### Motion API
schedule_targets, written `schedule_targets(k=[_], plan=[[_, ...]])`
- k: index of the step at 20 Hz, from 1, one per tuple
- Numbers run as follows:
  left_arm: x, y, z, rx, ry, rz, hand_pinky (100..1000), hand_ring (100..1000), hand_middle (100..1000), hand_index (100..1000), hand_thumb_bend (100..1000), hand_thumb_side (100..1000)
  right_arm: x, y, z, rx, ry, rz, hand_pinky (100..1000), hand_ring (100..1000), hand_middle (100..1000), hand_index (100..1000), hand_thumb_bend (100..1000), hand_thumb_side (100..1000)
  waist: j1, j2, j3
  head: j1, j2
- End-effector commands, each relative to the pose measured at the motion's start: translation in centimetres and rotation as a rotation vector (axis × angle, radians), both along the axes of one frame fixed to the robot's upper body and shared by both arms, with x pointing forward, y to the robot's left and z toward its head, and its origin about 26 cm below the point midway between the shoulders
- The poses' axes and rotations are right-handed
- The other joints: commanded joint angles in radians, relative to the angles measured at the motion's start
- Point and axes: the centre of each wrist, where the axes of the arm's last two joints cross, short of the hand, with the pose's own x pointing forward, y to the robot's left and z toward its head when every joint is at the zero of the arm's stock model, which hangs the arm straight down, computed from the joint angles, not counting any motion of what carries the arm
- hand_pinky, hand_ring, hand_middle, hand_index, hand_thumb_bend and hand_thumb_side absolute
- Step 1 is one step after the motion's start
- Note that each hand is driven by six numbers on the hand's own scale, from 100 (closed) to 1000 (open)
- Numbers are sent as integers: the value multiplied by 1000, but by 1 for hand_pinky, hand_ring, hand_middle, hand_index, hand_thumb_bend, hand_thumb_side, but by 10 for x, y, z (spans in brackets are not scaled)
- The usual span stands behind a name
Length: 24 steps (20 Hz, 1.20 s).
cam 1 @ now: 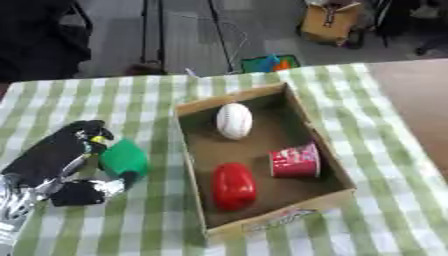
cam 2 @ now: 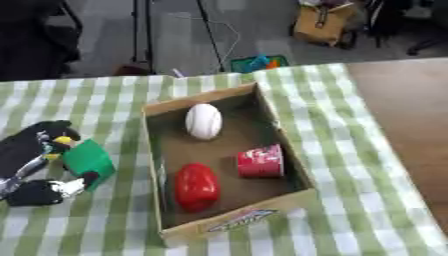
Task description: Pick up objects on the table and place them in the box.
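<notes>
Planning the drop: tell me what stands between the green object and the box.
Only the box's near side wall. The left hand holds the green object just left of that wall, with bare checked cloth between. Inside, a free patch lies between the white ball and the red object.

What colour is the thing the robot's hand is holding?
Green. The green block in the left hand shows best in the right eye view.
</notes>
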Motion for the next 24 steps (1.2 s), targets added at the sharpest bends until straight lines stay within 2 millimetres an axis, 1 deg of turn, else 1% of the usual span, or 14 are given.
schedule_targets(k=[1,9,10,12,19,24], plan=[[-7,1,24,16,-75,-1,1000,973,770,463,100,808,-5,-1,9,-17,-32,-1,631,707,587,744,100,608,-2,-32,2,-4,-12],[-17,-9,48,23,-139,-23,1000,967,768,460,100,769,-5,-1,7,-17,-25,-3,632,707,587,745,100,597,3,-45,3,-7,-9],[-19,-11,54,18,-158,-32,1000,960,766,459,100,743,-5,-1,6,-17,-23,-3,632,706,587,745,100,592,4,-48,2,-8,-8],[-23,-17,65,8,-193,-54,1000,958,766,459,100,731,-5,-1,5,-17,-20,-4,632,706,587,745,100,589,6,-55,1,-10,-5],[-34,-36,99,-20,-278,-131,1000,955,765,456,100,704,-5,-1,2,-22,-6,-6,632,706,587,745,100,580,16,-75,2,-18,7],[-37,-51,117,-25,-307,-196,1000,955,766,458,100,697,-6,-1,1,-25,2,-4,632,706,587,744,100,573,21,-87,-1,-19,13]])
